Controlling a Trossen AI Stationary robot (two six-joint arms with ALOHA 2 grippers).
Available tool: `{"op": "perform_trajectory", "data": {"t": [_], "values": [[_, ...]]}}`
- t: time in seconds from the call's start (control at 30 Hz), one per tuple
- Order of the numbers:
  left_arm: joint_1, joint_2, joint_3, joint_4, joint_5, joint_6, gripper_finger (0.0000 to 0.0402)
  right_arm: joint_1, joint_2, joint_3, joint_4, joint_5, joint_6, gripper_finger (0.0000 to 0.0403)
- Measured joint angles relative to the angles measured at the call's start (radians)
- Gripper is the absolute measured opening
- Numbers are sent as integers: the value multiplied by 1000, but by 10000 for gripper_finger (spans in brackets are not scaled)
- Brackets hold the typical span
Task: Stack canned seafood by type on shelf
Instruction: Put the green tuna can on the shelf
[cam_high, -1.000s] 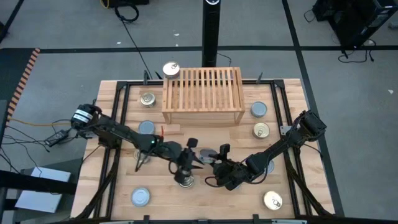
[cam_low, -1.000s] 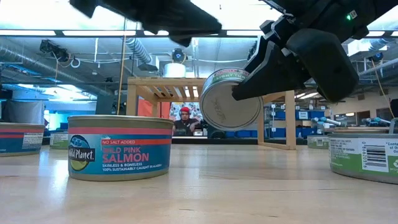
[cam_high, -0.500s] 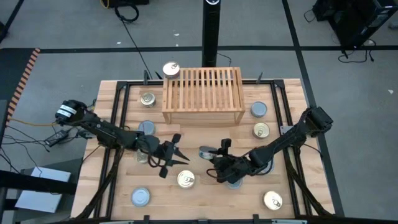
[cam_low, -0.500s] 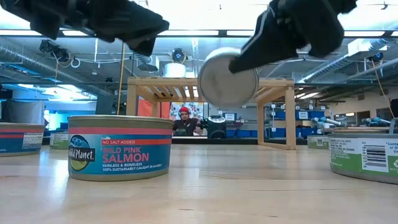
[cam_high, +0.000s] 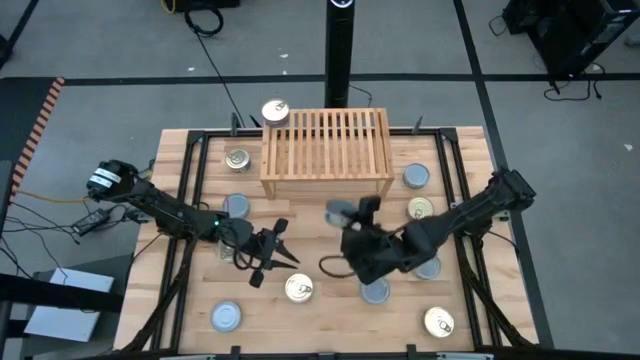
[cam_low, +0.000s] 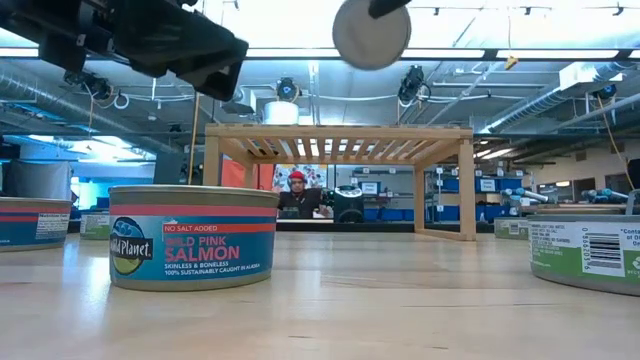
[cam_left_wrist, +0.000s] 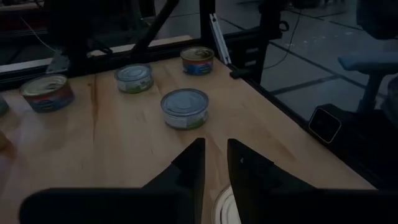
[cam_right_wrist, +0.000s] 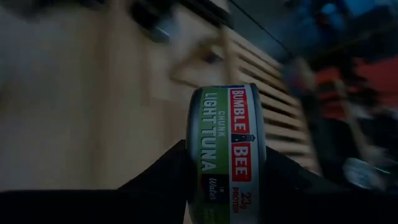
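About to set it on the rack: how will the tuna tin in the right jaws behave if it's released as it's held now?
The round metal Bumble Bee tuna tin is held on edge, so it would probably roll. Its smooth wall looks slippery. The light-wood slatted shelf has gaps between bars, so laying the tin flat seems safer.

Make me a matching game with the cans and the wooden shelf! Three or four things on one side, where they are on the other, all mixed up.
Things
1. Bumble Bee tuna tin
2. Wild Planet salmon tin
3. shelf
4. left gripper

Places
A. far side of the table
B. held in the right gripper
C. standing on the table, near side
D. above the table, holding nothing

Pairs: 1-B, 2-C, 3-A, 4-D
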Motion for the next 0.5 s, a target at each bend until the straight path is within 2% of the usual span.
{"op": "perform_trajectory", "data": {"t": [0.2, 0.5], "values": [[0, 0, 0, 13, 0, 6, 74, -129, 0, 80, -213, 116, -39, 152], [3, 1, 0, 18, 1, 12, 74, -461, 0, 80, -227, 129, -268, 153]]}}
